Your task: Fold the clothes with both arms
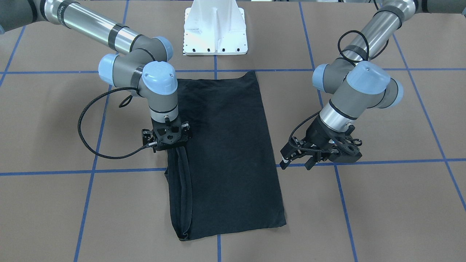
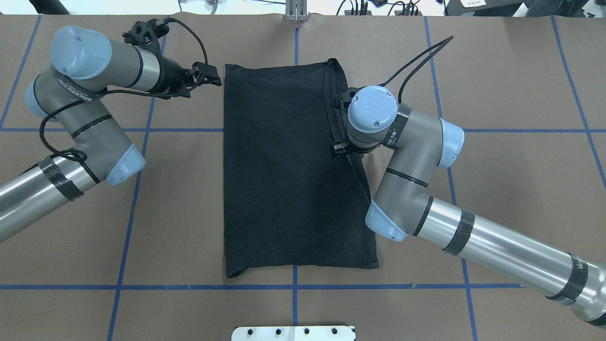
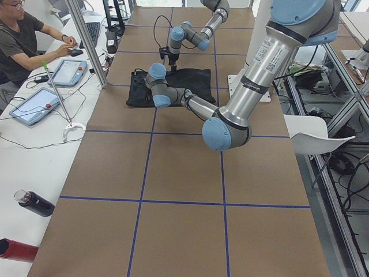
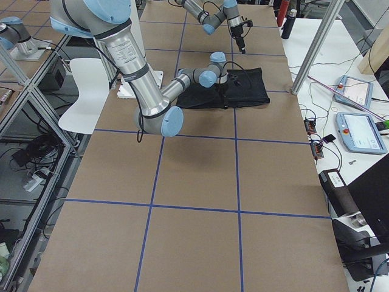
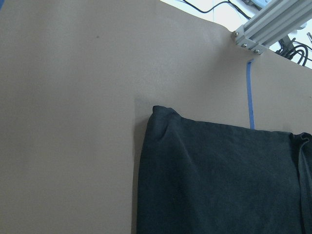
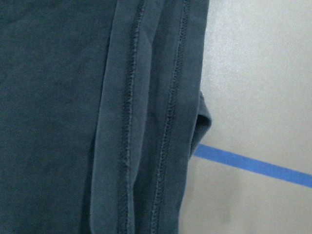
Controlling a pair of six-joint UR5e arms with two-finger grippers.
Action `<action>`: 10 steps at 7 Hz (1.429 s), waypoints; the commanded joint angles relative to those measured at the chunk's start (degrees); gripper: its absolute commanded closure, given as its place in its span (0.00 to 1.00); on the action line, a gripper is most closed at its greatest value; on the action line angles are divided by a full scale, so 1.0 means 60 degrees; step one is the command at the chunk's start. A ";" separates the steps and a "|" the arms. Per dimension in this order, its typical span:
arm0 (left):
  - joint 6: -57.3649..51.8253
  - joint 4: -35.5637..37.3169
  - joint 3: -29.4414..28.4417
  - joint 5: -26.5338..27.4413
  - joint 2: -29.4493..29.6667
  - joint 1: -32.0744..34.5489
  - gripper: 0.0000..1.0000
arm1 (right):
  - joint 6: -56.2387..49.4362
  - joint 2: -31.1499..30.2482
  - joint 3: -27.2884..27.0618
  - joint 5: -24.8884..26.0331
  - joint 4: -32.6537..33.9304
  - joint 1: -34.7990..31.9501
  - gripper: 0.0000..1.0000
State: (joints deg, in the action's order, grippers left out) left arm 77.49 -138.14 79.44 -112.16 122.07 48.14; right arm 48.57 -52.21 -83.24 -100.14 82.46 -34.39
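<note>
Holds left tool released, fingers apart, black T-shirt just beside it on the worktop. Hangs right tool directly over the shirt's hemmed edge; not clenched.

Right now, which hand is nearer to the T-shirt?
Right. The right hand is over the T-shirt at its hemmed edge; the left hand is beside it, off the cloth.

Two silver-grey tubular arms on one white pedestal.
Left arm and right arm share light blue joint caps, black tape bands, looping braided black cables and black wrist mounts.
</note>
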 commanded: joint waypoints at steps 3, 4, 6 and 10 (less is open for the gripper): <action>0.0020 0.0039 0.0016 0.0002 0.0045 -0.0040 0.00 | -0.0695 -0.0409 0.0000 -0.0112 -0.0076 -0.0477 0.00; 0.0020 0.0039 0.0016 0.0002 0.0074 -0.0040 0.00 | -0.0814 -0.0409 0.0000 -0.0243 -0.0076 -0.0609 0.00; 0.0006 0.0098 0.0045 -0.0013 0.0089 -0.0040 0.00 | -0.0815 -0.0220 -0.0014 -0.0520 -0.0076 -0.0786 0.00; 0.0005 0.0069 0.0689 -0.0013 0.0001 -0.0025 0.00 | -0.0698 0.0249 0.0117 -0.0625 -0.0250 -0.0933 0.00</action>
State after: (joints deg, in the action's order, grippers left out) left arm 77.52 -137.61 82.31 -112.23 122.25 47.98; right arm 44.21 -51.35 -83.11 -103.89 81.66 -39.83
